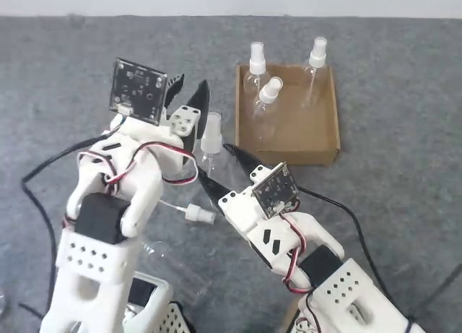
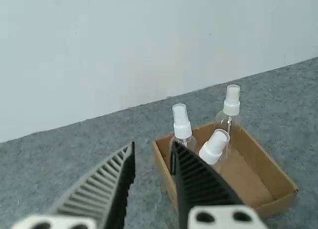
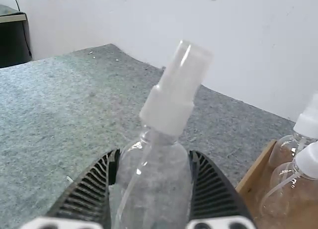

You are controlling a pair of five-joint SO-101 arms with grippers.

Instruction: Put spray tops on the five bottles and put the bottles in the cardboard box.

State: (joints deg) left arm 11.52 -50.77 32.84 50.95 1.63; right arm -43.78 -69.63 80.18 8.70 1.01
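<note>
The bottle (image 3: 151, 189) sits closest to the lens in the right wrist view. It is clear and upright with a slight lean, and the right hand (image 3: 153, 159) pinches it at the body, one ribbed jaw on each side. A white spray top (image 3: 174, 90) is already on its neck.

From the high view, that bottle (image 1: 211, 139) is up off the grey table (image 1: 72, 58) just beside the near left corner of the cardboard box (image 1: 287, 158), not yet inside. The right hand (image 1: 214, 159) holds it from the robot's side. The box therefore lies ahead and to the right of the grip, and the bottle's long axis points up, so I judge a carry over the low wall is what matters next. The right arm is the one placed to do it.

The left hand (image 1: 189, 93) hangs just beside the bottle on the side away from the box. Its jaws are spread and hold nothing.

The left wrist view, looking past its own spread hand (image 2: 152, 157), shows three capped bottles (image 2: 181, 127) in the box's far part, one of them leaning, and bare floor in the near part. The high view alone shows a loose spray top (image 1: 200, 215) lying on its side between the arms. A faint clear shape under the left arm may be the fifth bottle, though I cannot tell.
</note>
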